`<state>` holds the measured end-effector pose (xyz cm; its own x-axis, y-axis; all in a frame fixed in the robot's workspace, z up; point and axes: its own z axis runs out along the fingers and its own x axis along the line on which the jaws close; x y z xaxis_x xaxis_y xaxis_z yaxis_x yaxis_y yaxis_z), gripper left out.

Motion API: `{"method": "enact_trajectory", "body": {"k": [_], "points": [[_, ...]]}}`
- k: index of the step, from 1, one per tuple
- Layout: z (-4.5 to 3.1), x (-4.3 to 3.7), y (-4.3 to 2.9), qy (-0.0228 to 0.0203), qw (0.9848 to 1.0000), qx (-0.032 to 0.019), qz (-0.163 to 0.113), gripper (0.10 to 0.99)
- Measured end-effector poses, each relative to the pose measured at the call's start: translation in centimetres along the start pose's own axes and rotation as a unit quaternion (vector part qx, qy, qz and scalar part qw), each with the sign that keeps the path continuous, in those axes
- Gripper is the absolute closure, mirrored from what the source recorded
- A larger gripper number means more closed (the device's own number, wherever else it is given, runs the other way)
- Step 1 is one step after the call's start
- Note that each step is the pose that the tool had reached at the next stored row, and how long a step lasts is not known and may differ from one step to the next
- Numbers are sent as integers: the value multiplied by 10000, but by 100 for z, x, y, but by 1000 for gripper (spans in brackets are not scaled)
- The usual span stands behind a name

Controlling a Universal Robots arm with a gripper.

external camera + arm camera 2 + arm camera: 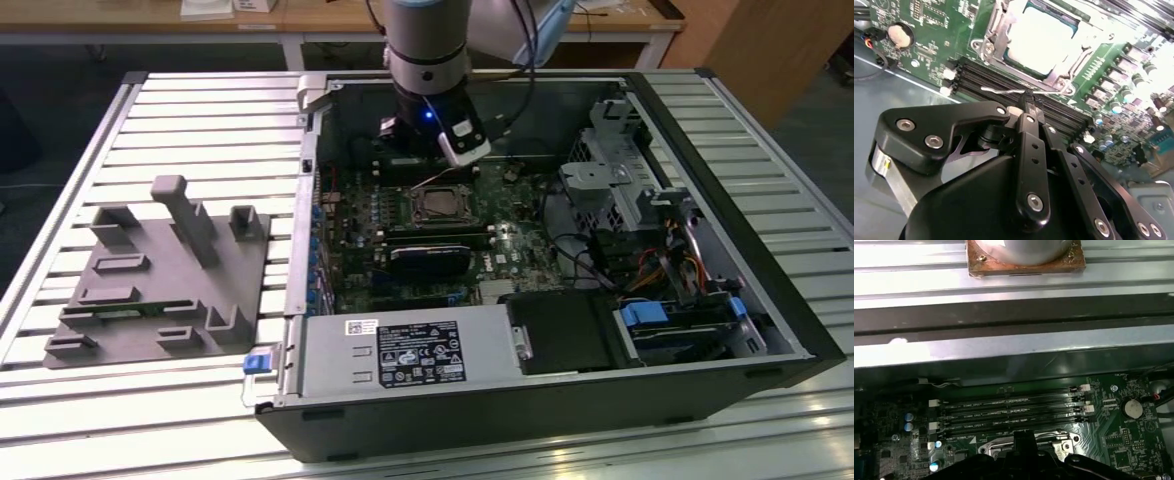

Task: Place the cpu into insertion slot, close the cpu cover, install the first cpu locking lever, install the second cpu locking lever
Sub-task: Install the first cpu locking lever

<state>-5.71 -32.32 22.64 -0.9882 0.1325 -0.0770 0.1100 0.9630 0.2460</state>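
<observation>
Gripper (1026, 101), jaws seemingly pressed together with no grip I can confirm, is hovering at the wire locking lever (1004, 91) sticking up at an angle from the corner of the insertion slot (979, 46) over the memory slots (989, 77), the cpu (1041, 35) sitting inside, framed by the cpu cover (999, 22).

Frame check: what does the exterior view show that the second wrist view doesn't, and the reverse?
Exterior view adds: the whole open computer case on the slatted table, a grey fixture block at the exterior view's left, and the arm over the board.
Second wrist view adds: the gripper close up, tips together at a thin wire lever, plus a coin battery.
Both share: the cpu framed by the cpu cover, and the memory slots.
</observation>
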Motion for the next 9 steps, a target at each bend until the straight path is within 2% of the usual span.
{"method": "enact_trajectory", "body": {"k": [6,9], "points": [[32,-77,3,-2,10000,0,0,980],[48,-77,-2,-60,10000,-7,-14,980]]}}
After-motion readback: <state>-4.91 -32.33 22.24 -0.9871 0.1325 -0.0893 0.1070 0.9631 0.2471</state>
